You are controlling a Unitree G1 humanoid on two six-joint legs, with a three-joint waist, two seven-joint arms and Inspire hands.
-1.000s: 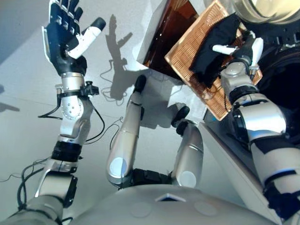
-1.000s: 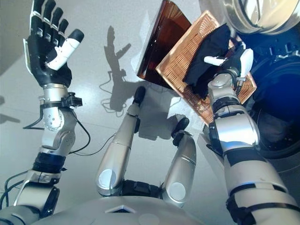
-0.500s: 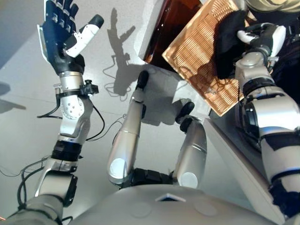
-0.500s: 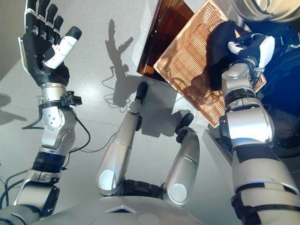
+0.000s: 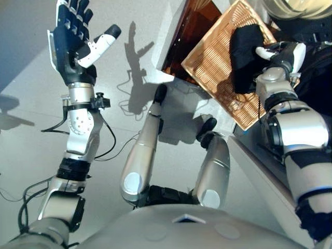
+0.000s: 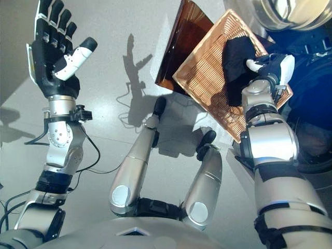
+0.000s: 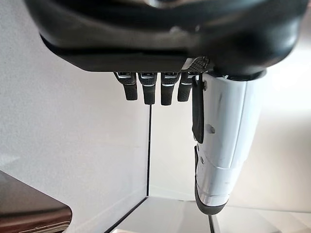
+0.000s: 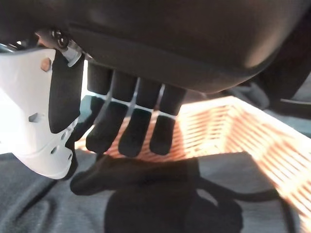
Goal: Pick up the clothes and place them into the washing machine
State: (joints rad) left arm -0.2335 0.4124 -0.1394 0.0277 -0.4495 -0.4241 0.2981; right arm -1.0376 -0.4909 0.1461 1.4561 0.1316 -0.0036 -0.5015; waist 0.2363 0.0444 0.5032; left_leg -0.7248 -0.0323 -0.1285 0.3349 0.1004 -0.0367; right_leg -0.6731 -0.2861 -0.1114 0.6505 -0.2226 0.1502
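A black cloth [image 5: 244, 57] lies bunched in the shallow wicker basket [image 5: 207, 57], which rests tilted on the dark brown box [image 5: 189, 26] beside the washing machine [image 6: 311, 104]. My right hand [image 5: 280, 54] is at the cloth's edge, on the machine side. In the right wrist view its fingers [image 8: 131, 131] are closing at the dark cloth [image 8: 170, 204], with the white thumb beside them. My left hand [image 5: 70, 39] is raised high on the far left, open and empty, with its fingers spread.
The machine's round glass door [image 5: 295, 8] stands open above the basket. The machine's white front edge [image 5: 259, 176] runs down the lower right. Pale grey floor [image 5: 31, 129] spreads to the left.
The whole picture has shifted a little. My right hand has moved along the basket toward the machine, and the black cloth has gone from a long strip to a tighter bunch. The left hand stays raised.
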